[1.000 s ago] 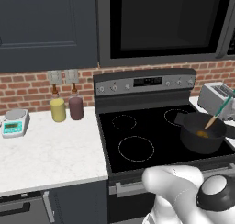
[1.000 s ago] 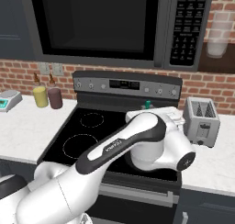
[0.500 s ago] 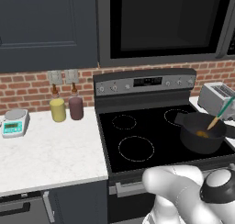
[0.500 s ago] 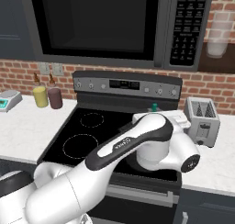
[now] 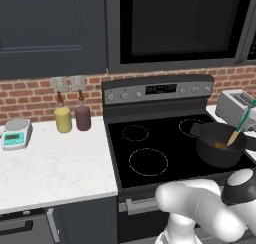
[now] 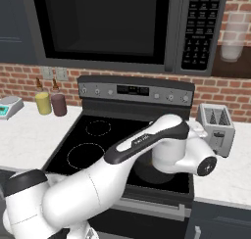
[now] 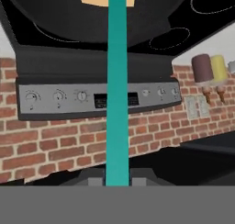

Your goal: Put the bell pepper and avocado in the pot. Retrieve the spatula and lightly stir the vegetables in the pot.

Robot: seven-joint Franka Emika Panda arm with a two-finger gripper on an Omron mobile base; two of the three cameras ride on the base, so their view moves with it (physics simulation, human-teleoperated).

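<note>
The spatula [image 7: 117,90] ran straight up the middle of my hand view, its teal handle rising from between the pincer's [image 7: 116,178] two finger tips and its yellow-orange blade reaching over the rim into the pot [image 7: 96,16]. I read the pincer as clenched on the handle's upper end, since the handle sat tight between the tips with no gap on either side.

In the left base view the pot [image 5: 220,147] stood on the front right burner of the stove [image 5: 150,153], and the spatula [image 5: 239,128] leaned out of it toward the toaster [image 5: 235,105], blade down inside. Holding it by the far end of the handle made sense to me: it kept the hand above and clear of the pot's wall while the blade worked low among the vegetables. A small orange-brown patch showed inside the pot beside the blade; I could not tell whether it was the avocado, the pepper or just the blade itself.

From the right base view my own arm [image 6: 147,150] covered the pot, so I judged the stirring step to be under way from the other two views. The main risk I saw was pushing the blade too hard against the wall and shifting the pot on the burner.
</note>
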